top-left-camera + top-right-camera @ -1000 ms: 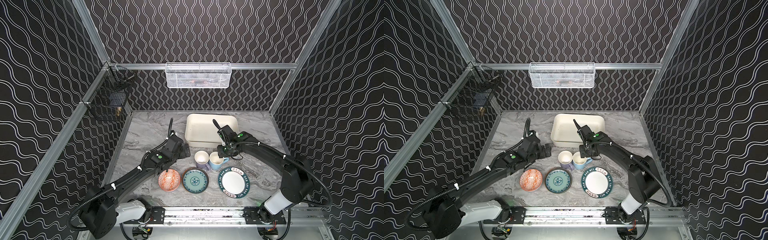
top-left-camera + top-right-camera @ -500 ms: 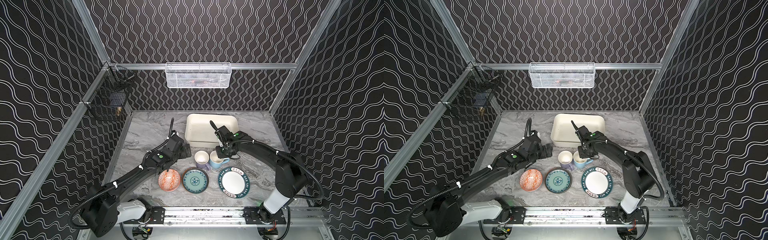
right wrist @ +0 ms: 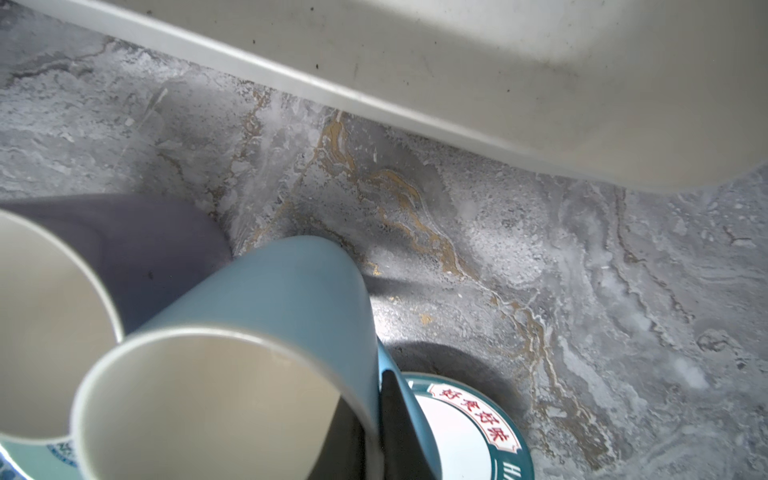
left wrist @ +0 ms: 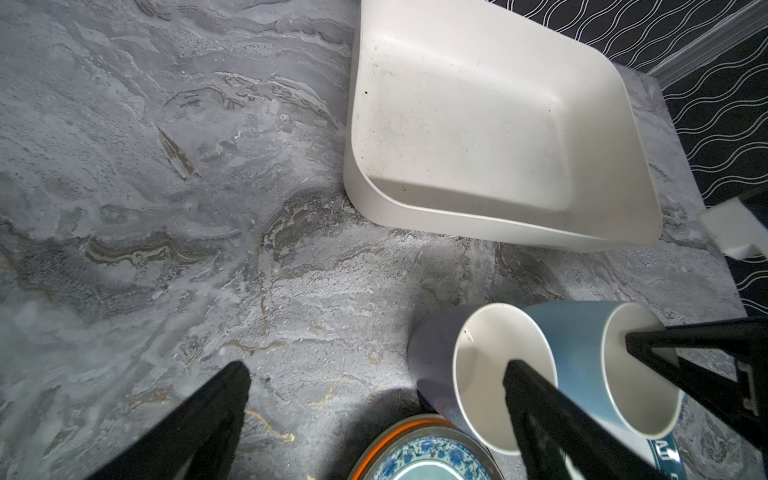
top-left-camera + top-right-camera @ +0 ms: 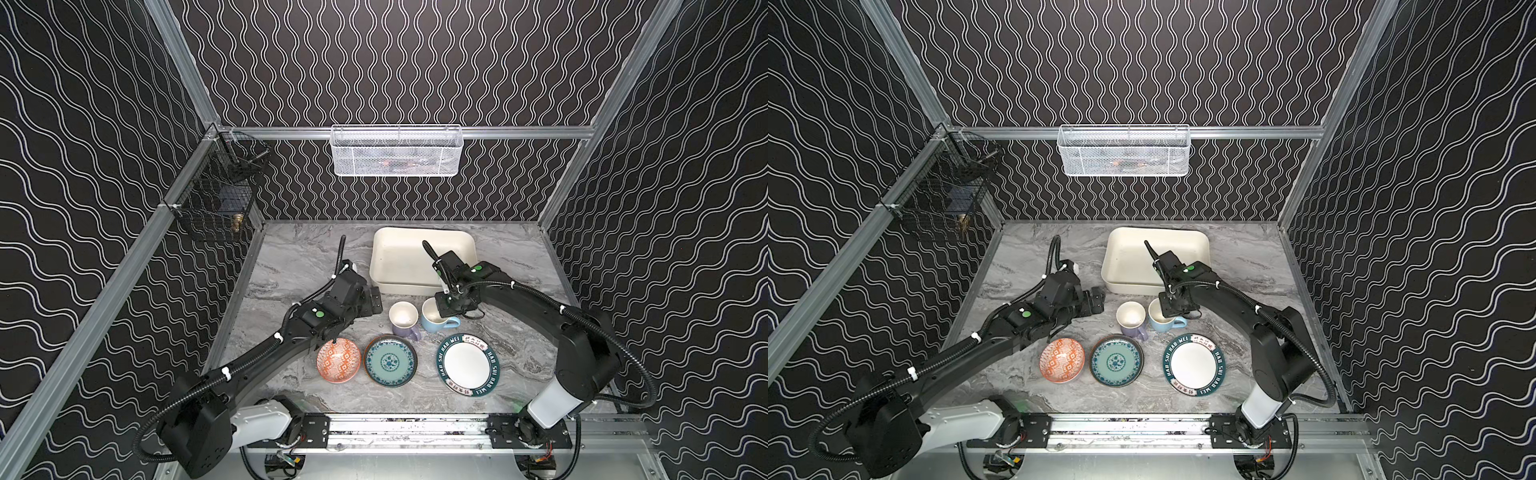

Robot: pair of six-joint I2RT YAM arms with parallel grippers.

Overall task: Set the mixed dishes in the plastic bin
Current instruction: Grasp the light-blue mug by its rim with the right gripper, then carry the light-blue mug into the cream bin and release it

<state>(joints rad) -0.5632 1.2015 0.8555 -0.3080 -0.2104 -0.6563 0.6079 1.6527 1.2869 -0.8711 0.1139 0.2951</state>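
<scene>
Veined marble tabletop [image 5: 299,266], glossy cylindrical blue mug [image 5: 432,322]

Black walls [image 5: 415,62] with white wavy lines, grey marble table [image 5: 303,257], aluminium frame rails [image 5: 519,132], white mesh basket [image 5: 397,151], black wire basket [image 5: 216,203]

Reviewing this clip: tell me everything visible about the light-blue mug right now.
The light-blue mug is glossy, ceramic-looking, with an off-white interior, apparently empty, and a blue loop handle. It stands upright on the grey marbled tabletop, beside the lilac mug, too close to tell whether they touch, in front of the cream plastic bin. The right gripper is shut on its wall, one finger inside, one outside near the handle.
</scene>
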